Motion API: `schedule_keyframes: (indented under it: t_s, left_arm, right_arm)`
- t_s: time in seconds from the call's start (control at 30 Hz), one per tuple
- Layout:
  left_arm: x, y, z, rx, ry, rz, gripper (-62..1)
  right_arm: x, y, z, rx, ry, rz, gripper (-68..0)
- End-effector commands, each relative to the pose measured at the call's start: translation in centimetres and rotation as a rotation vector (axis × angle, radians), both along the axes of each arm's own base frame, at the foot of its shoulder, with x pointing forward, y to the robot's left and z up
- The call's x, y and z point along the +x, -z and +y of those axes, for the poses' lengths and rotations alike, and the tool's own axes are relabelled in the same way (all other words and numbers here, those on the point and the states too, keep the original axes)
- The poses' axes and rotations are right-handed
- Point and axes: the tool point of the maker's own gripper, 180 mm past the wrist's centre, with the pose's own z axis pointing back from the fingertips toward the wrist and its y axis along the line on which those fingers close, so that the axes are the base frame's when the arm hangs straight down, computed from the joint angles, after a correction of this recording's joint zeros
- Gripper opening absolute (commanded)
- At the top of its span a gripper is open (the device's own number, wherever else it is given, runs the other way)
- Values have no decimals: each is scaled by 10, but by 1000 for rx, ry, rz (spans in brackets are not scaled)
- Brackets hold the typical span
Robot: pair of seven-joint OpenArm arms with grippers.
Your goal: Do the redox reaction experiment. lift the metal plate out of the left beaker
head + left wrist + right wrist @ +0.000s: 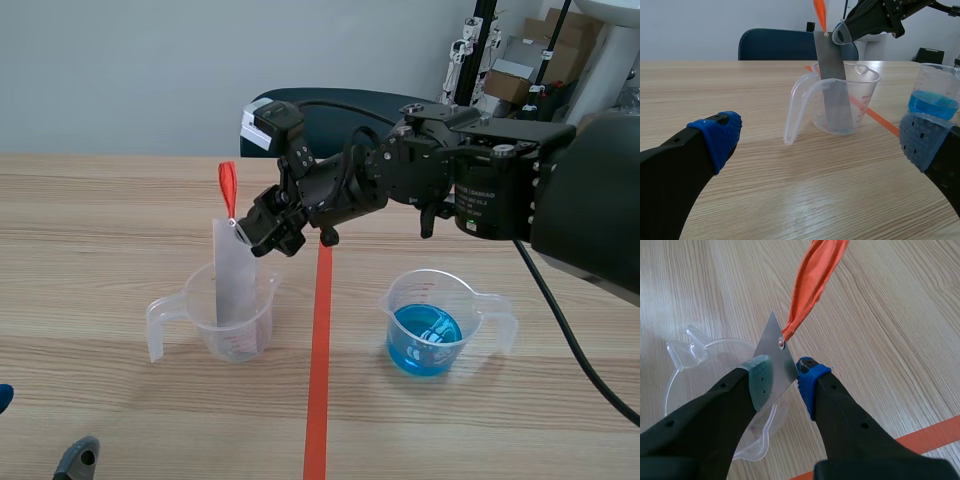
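Metal plate [233,275]: one grey flat strip with an orange-red ribbon [228,190] tied through a hole at its top. It stands near upright, left of centre in the scene view, lower end inside the clear left beaker [262,318]. My right gripper [784,374] is closing around the plate's top, just under the ribbon. My left gripper [822,145] is spread wide, holding nothing, at bottom left. Two beakers on the table [100,220]; the right beaker [398,312] holds blue liquid.
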Motion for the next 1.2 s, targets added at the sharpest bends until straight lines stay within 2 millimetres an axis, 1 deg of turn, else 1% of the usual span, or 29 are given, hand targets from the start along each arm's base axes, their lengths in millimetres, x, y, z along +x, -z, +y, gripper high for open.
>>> schedule_keyframes:
  t_s: [0.0,0.1,0.4,0.5,0.63,1.17]
  left_arm:
    - [4,-8,3,-2,3,-35,14]
    - [4,-8,3,-2,3,-35,14]
    - [4,-8,3,-2,3,-35,14]
    - [4,-9,3,-2,3,-37,14]
    - [5,-8,3,0,4,-35,14]
    - [5,-8,3,0,4,-35,14]
  right_arm:
    - [8,-18,5,32,-9,-34,-597]
    - [6,-19,6,36,-23,-31,-674]
    - [5,-19,6,32,-32,-32,-670]
    - [0,-20,7,36,-60,-26,-669]
    - [0,-19,7,32,-64,-24,-669]
    - [-4,-19,-3,50,-78,10,-669]
